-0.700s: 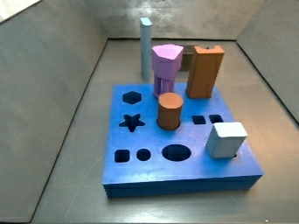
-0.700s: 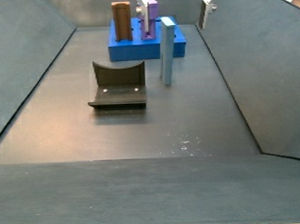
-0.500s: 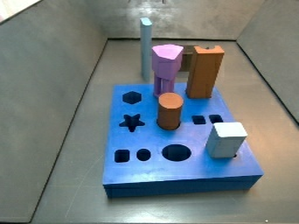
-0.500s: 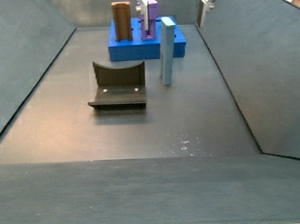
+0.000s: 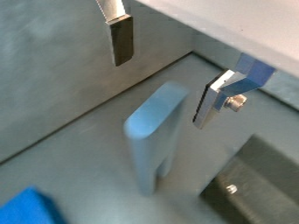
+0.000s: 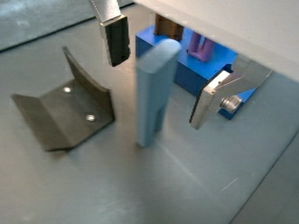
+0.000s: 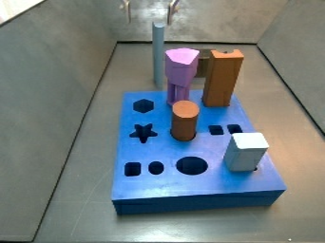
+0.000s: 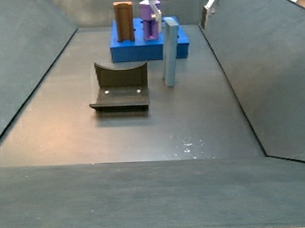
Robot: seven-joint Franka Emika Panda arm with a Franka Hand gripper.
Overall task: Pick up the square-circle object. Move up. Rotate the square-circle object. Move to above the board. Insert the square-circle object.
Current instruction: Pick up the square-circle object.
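The board (image 7: 197, 185) is seen lying flat on the floor, with an orange block (image 7: 222, 78), a lilac prism (image 7: 181, 74), a brown cylinder (image 7: 184, 121) and a white cube (image 7: 248, 151) standing on it. The fixture (image 8: 119, 87) is seen on the floor near the board. The object (image 6: 155, 94) is stood upright on the floor, between fixture and board. The gripper (image 6: 163, 74) is held wide open above it, one finger (image 6: 117, 39) on each side, neither touching it.
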